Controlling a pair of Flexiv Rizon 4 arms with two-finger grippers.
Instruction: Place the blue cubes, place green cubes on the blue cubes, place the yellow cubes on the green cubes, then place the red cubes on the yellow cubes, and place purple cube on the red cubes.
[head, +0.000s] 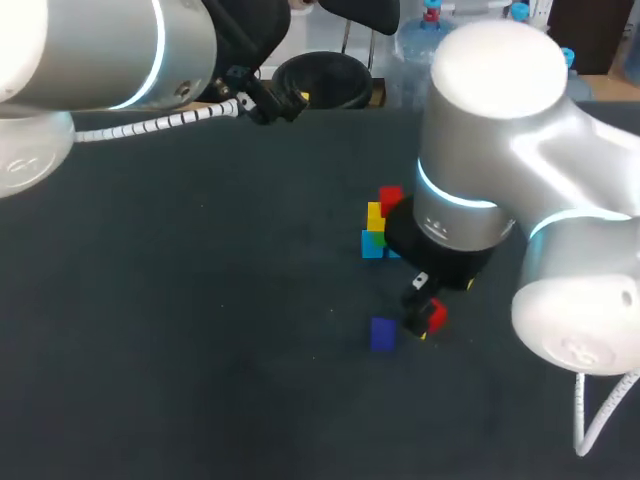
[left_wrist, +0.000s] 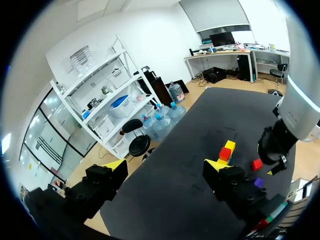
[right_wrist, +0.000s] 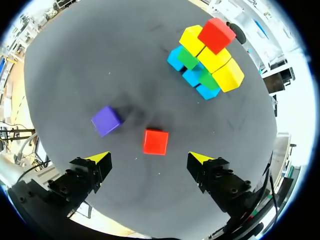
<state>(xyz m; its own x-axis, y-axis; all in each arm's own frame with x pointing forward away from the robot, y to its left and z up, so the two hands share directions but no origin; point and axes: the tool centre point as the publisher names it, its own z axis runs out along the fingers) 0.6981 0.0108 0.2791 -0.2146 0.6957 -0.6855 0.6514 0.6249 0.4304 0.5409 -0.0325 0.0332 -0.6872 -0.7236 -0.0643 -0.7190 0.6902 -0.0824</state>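
Observation:
A stack (right_wrist: 205, 57) of blue, green and yellow cubes stands mid-table, with one red cube (right_wrist: 216, 35) on top; it also shows as the stack (head: 378, 225) and the stack (left_wrist: 227, 150). A loose red cube (right_wrist: 155, 141) lies on the table just ahead of my right gripper (right_wrist: 149, 159), whose fingers stand open and touch nothing. The purple cube (right_wrist: 106, 120) lies beside it, apart. In the head view my right gripper (head: 424, 322) hangs over the red cube (head: 437, 316), with the purple cube (head: 382, 333) to its left. My left gripper (left_wrist: 165, 167) is open and empty, high over the table's far edge.
The dark tabletop (head: 180, 300) stretches left of the cubes. My left arm (head: 100, 60) sits at the far left corner, its gripper (head: 275, 105) near the back edge. My right arm's elbow (head: 480, 150) looms above the stack.

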